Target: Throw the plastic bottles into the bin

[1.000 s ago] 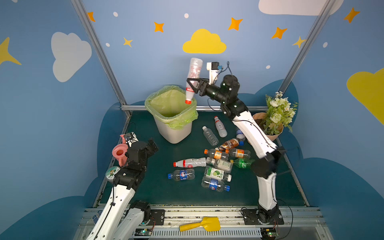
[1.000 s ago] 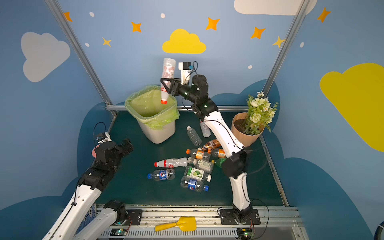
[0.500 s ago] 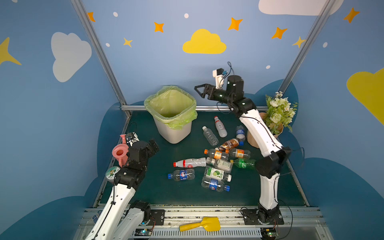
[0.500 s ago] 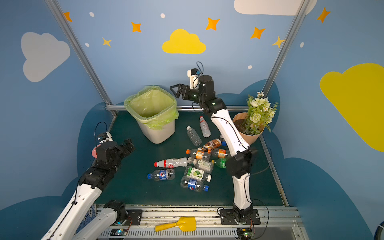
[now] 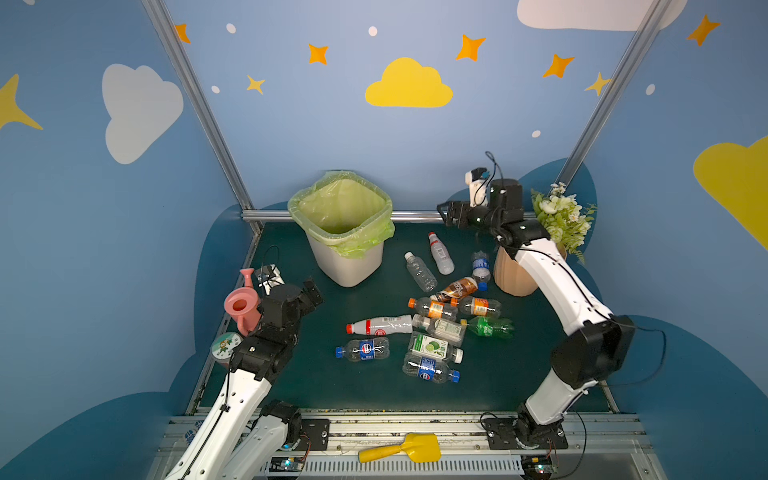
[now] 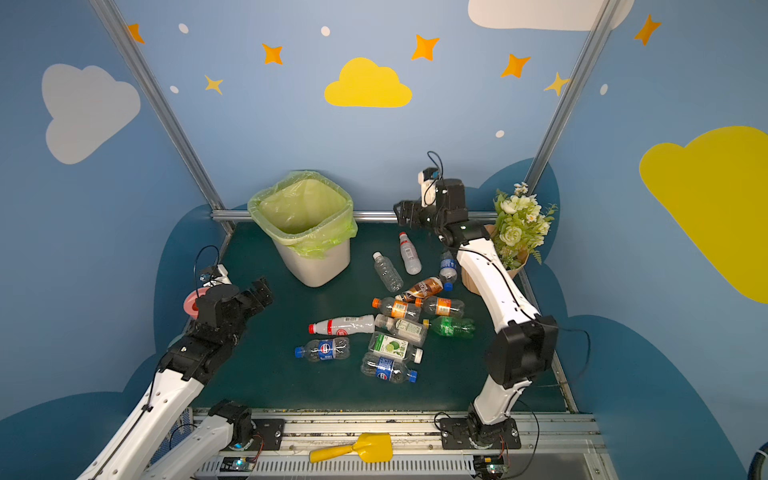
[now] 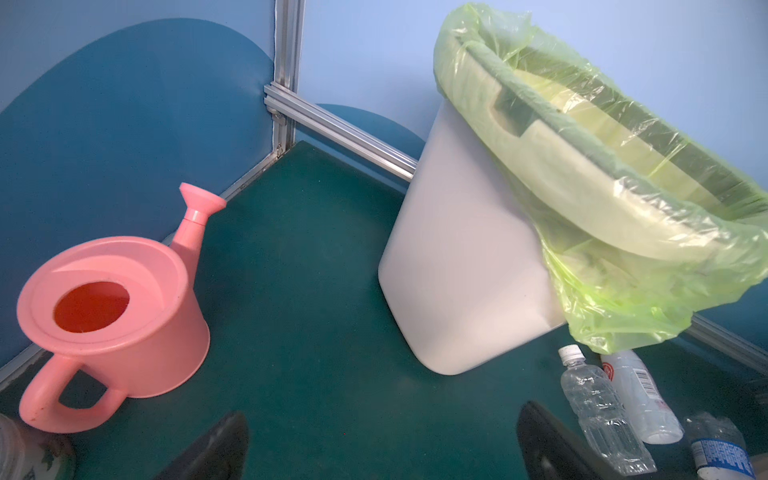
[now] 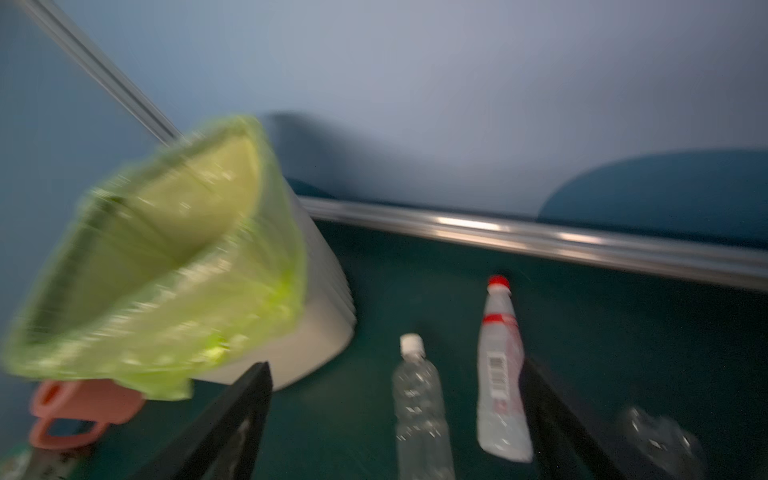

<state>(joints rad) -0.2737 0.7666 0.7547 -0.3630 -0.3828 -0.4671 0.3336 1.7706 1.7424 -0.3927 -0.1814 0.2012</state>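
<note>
12 plastic bottles (image 5: 380, 326) lie on the dark green mat (image 5: 332, 390); blue walls (image 5: 332, 133), clouds, stars. I see left gripper (image 5: 313, 291) and right gripper (image 5: 444, 212) spread wide, both empty.

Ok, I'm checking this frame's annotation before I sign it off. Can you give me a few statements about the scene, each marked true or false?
1. The right tool is holding a bottle. False: its jaws stand apart with nothing between them.
2. The bin stands upright, lined with a yellow-green bag. True.
3. The left tool is open and empty. True.
4. The pink watering can lies inside the bin. False: it stands on the mat beside the left tool, outside the bin.
5. A green bottle lies on its side on the mat. True.
</note>
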